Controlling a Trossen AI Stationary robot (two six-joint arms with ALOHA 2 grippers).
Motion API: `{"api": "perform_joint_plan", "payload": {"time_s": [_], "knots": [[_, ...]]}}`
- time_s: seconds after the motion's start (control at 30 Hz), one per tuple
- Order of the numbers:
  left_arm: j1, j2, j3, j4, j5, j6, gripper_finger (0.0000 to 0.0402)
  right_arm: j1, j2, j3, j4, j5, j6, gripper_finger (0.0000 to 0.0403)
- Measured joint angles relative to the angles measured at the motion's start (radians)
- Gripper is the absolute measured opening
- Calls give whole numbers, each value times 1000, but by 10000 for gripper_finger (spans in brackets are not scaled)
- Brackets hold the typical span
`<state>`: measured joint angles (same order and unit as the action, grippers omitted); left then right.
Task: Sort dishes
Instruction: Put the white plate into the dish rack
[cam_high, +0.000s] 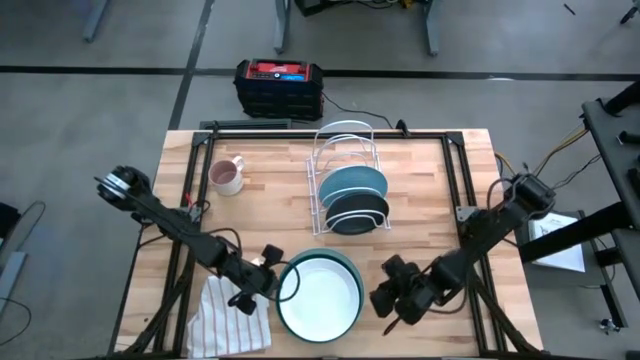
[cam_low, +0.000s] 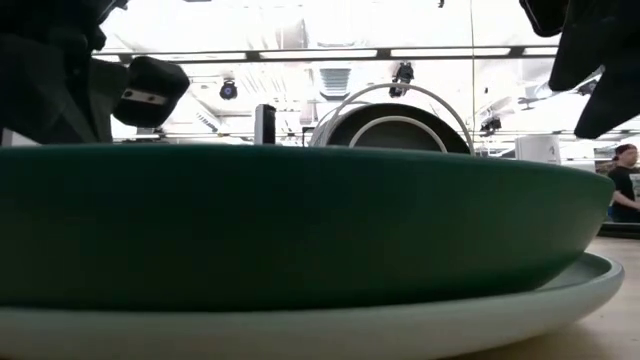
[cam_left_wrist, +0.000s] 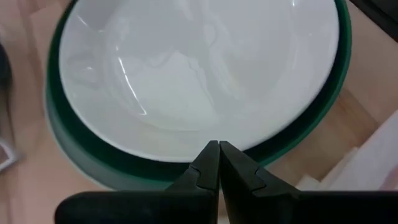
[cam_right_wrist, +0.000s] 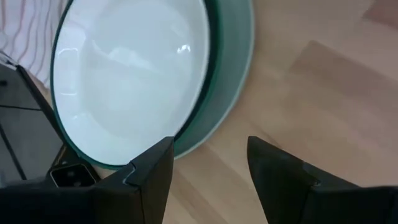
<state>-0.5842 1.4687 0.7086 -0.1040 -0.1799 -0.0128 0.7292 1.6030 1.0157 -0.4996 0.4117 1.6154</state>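
A dark green dish with a white inside (cam_high: 320, 295) sits stacked on a pale blue plate (cam_low: 300, 335) at the table's near edge. A teal plate (cam_high: 352, 183) and a blackish plate with a pale rim (cam_high: 357, 212) stand on edge in a wire rack (cam_high: 345, 140). My left gripper (cam_high: 281, 282) is shut, with its tips (cam_left_wrist: 219, 149) at the green dish's left rim. My right gripper (cam_high: 383, 298) is open and hangs above bare table just right of the stack (cam_right_wrist: 208, 155). My left gripper points its shut fingertips (cam_left_wrist: 211, 152) at the green dish's left rim (cam_left_wrist: 186, 165), coming slanted from the table's left. I cannot tell whether they touch the rim or stand just over it.
A white striped cloth (cam_high: 225, 320) lies left of the stack, under my left arm. A mug (cam_high: 228, 176) stands toward the far left. A black and red box (cam_high: 278, 85) sits beyond the far edge. Bare wood lies right of the rack and stack.
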Motion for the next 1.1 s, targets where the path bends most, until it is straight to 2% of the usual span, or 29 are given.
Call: {"api": "perform_joint_plan", "payload": {"time_s": [0.33,0.77,1.1], "knots": [[0,48,0,9,7,-1,0,-15,113,57,25,-1,9,196],[2,120,-1,95,5,0,0,-76,112,57,143,3,-102,196],[3,150,-2,134,6,0,0,-95,115,41,142,-48,-97,206]]}}
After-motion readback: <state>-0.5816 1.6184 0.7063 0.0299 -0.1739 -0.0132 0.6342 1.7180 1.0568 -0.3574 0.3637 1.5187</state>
